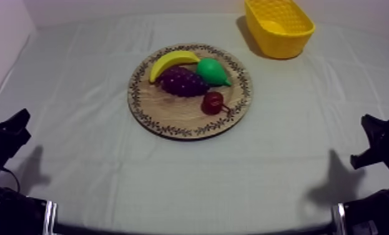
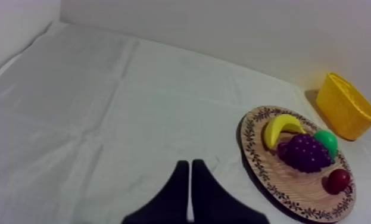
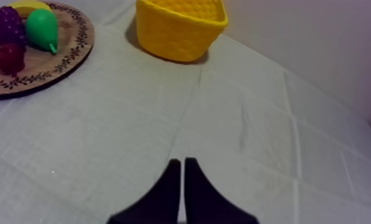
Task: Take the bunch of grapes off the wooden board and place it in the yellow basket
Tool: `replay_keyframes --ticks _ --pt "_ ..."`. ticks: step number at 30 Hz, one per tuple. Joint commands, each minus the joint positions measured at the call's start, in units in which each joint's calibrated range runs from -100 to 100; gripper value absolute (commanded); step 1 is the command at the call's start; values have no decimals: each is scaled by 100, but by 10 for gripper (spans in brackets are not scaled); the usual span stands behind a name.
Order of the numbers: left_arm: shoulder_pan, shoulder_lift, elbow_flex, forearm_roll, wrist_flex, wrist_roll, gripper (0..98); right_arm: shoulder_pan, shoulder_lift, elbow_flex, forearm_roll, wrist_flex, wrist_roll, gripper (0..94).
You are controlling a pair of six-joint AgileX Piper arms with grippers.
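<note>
A purple bunch of grapes [image 1: 182, 81] lies in the middle of the round wooden board [image 1: 172, 119], between the banana [image 1: 172, 61], the green pear [image 1: 212, 71] and a small red fruit [image 1: 213, 102]. The yellow basket [image 1: 278, 25] stands at the far right, with nothing in it. My left gripper [image 1: 12, 128] rests low at the left edge, far from the board. My right gripper [image 1: 374, 140] rests low at the right edge. Each wrist view has its own fingers together as a narrow wedge over bare cloth: left gripper [image 2: 190, 170], right gripper [image 3: 182, 167]. The grapes [image 2: 305, 151] [image 3: 8, 24] lie well ahead of both.
Grey-white cloth [image 1: 97, 162] covers the table, with wide bare stretches at the front and left. The basket [image 3: 178, 27] stands close to the back wall, a short gap from the board [image 3: 39, 74]. The left wrist view also has the board [image 2: 265, 161] and basket [image 2: 342, 107].
</note>
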Motion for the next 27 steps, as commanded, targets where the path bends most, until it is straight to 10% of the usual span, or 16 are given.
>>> replay_keyframes --ticks 1,27 --pt "-1 0 -1 1 2 2 0 4 0 -4 1 1 0 5" --pt "-1 0 -1 1 2 2 0 -68 65 -42 49 60 -202 5"
